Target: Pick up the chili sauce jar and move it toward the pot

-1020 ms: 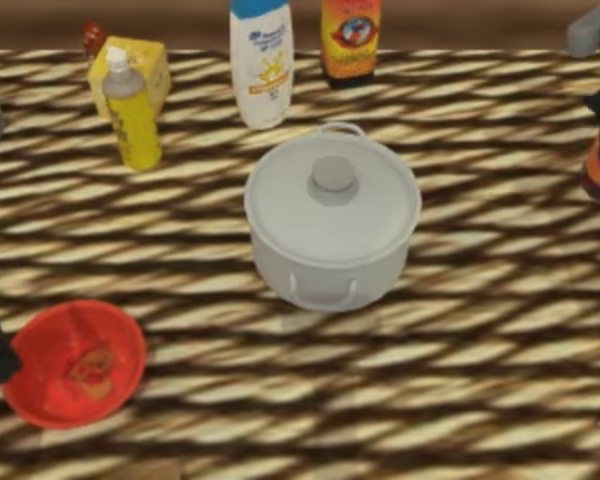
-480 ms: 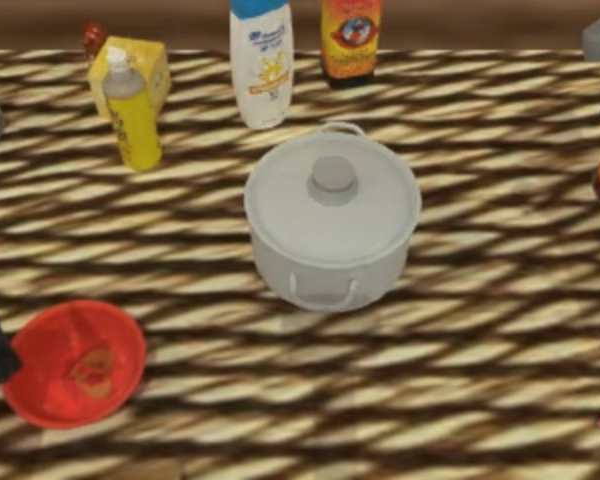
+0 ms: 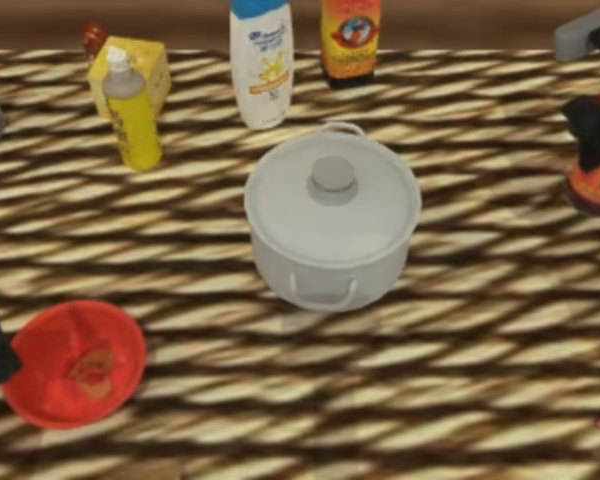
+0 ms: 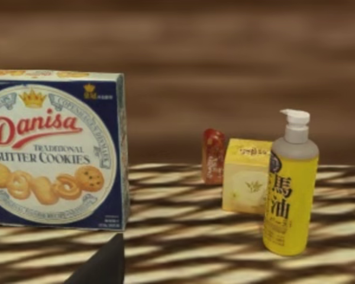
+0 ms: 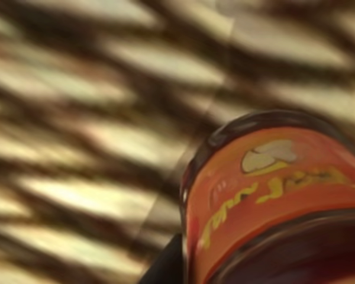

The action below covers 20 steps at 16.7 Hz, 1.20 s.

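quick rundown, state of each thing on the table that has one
pot: upright, lid on
chili sauce jar: at the top view's right edge, under the right pincer, tilted in the right wrist view
red bowl: open side up
yellow pump bottle: upright, capped
shampoo bottle: standing

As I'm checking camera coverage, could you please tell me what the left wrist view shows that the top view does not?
Only the left wrist view shows the front of the Danisa cookie box.

Only the top view shows the pot, the red bowl, the shampoo bottle and the right hand over the chili sauce jar at the table's right edge.

Both show the yellow pump bottle and the yellow carton.
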### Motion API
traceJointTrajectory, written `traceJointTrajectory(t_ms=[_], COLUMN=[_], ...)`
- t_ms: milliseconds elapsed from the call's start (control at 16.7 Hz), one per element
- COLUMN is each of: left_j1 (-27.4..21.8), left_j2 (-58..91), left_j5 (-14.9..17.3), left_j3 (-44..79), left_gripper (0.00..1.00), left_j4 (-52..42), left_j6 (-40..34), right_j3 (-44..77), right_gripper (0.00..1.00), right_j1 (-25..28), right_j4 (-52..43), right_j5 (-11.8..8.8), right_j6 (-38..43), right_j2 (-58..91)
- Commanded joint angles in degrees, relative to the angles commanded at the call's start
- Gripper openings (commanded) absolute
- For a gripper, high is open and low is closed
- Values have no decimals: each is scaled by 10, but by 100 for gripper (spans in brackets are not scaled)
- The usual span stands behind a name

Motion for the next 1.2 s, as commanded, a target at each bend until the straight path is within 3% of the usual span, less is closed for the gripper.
traceJointTrajectory(t_ms=[420, 600, 1200], left_j1=[0, 0, 0], left_j2=[0, 0, 0], left_j5=[0, 0, 0], left_j3=[0, 0, 0], left_gripper=[100, 100, 100], left_j4=[0, 0, 0], left_j6=[0, 0, 0], right_j3=[-50, -67, -88], right_gripper=[0, 0, 0], right_j1=[75, 101, 111], right_j4=[60, 82, 113], right_j5=[21, 29, 31], right_j6=[309, 395, 426], right_j2=[9, 9, 13])
